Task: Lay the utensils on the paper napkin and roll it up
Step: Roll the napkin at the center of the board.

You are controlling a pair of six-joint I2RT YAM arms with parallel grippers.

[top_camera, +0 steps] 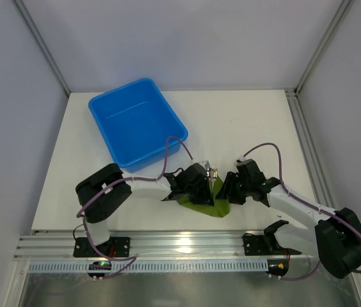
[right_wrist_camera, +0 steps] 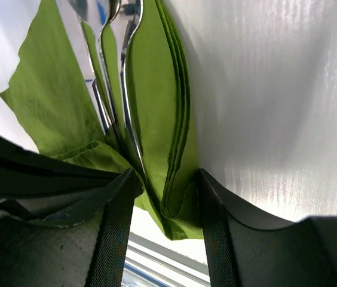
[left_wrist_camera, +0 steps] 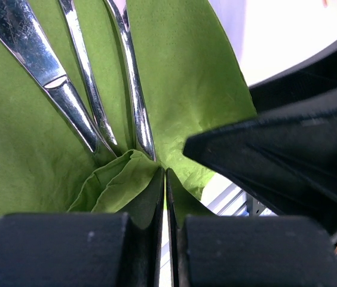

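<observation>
The green paper napkin point(top_camera: 210, 206) lies near the table's front edge between my two grippers. Three slim shiny utensils point(left_wrist_camera: 91, 89) lie on it side by side, handles converging toward my left fingers; their tips peek out in the top view point(top_camera: 213, 173). My left gripper point(left_wrist_camera: 166, 179) is shut on a folded-up edge of the napkin point(left_wrist_camera: 180, 72) at the handle ends. My right gripper point(right_wrist_camera: 168, 185) is open and straddles the napkin's layered folded edge point(right_wrist_camera: 177, 149), beside the utensils point(right_wrist_camera: 118, 89). The two grippers nearly touch point(top_camera: 216, 190).
A blue plastic bin point(top_camera: 136, 121) stands at the back left of the table. A metal rail point(top_camera: 187, 243) runs along the near edge just below the napkin. Frame posts rise at the back corners.
</observation>
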